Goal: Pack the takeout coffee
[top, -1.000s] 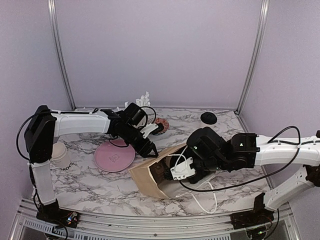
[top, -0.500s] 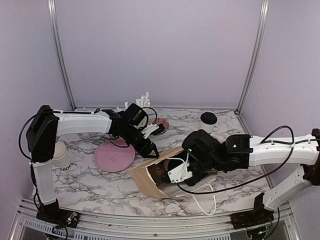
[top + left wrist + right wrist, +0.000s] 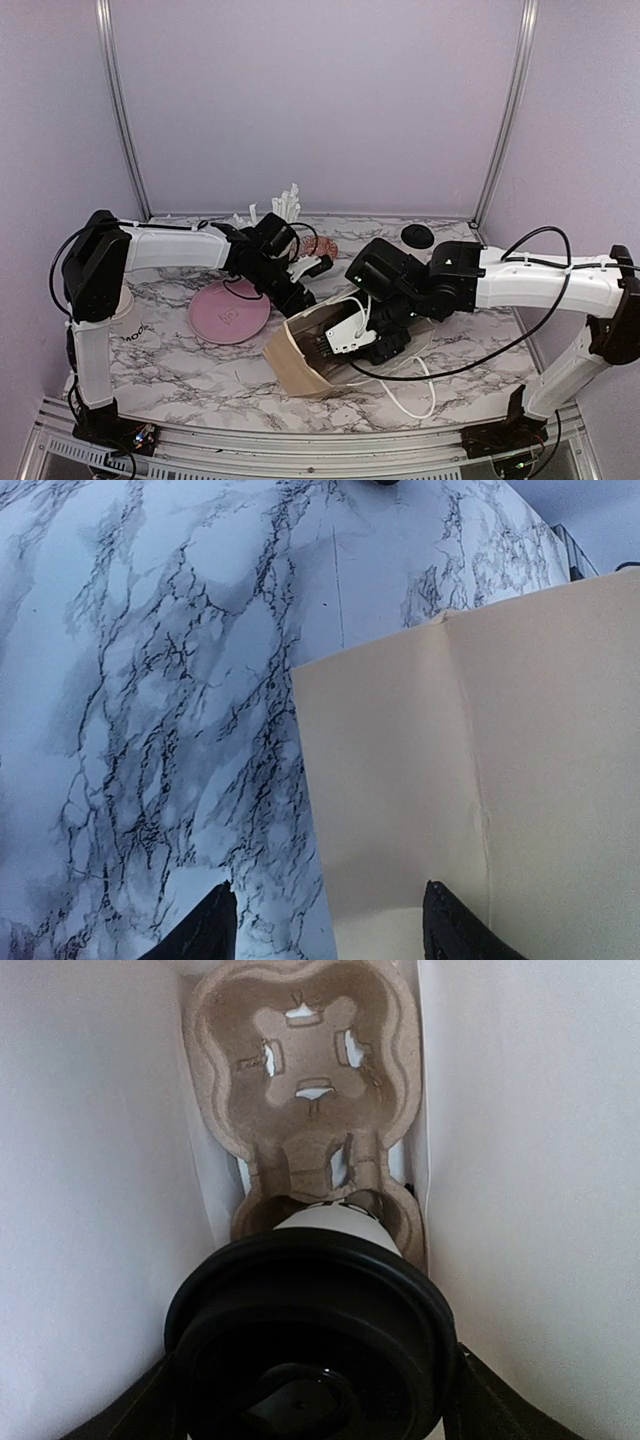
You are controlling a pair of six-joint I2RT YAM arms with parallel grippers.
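Observation:
The takeout coffee [image 3: 335, 1222], a white paper cup with a black lid [image 3: 310, 1330], sits between the fingers of my right gripper [image 3: 310, 1412], which is shut on it inside the paper bag. Its base rests at the near pocket of a brown pulp cup carrier [image 3: 300, 1070] at the bag's far end. From above, the right gripper [image 3: 345, 342] reaches into the mouth of the tan bag [image 3: 290, 360], which lies on its side. My left gripper [image 3: 330, 932] stands open over the bag's top panel [image 3: 480, 750], at the bag's upper rim in the top view [image 3: 300, 297].
A pink plate [image 3: 228, 312] lies left of the bag. A white lettered cup [image 3: 127, 312] stands behind the left arm. White straws [image 3: 288, 200] and a black lid-like object [image 3: 417, 236] sit at the back. The bag's white cord handles [image 3: 410, 400] trail toward the front edge.
The right gripper has turned a little but barely shifted in the bag. The bag's upper side has shifted under it. The left gripper has barely moved.

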